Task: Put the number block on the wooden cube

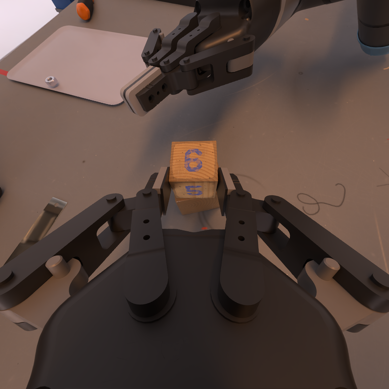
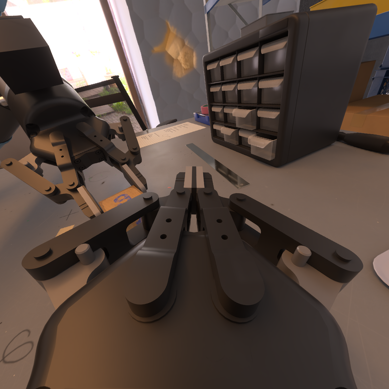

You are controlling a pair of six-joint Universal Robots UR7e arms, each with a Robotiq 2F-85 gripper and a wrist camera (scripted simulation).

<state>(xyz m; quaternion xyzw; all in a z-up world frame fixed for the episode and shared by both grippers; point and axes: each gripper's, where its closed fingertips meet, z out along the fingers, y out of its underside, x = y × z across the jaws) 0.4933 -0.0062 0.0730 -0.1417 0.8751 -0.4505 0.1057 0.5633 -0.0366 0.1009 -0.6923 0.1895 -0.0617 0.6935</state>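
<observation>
The number block, light wood with blue digits, sits on top of the plain wooden cube, turned slightly against it. My left gripper is shut on the number block, one pad on each side face. The block also shows in the right wrist view, between the left gripper's fingers; the cube under it is hidden there. My right gripper is shut and empty, hovering just beyond the stack. It also shows in the left wrist view, above the table behind the block.
A flat tray with a metal nut lies at the back left, with an orange-handled tool beyond it. A metal strip lies to the left. A dark drawer cabinet, a steel ruler and a paper sheet are in the right wrist view.
</observation>
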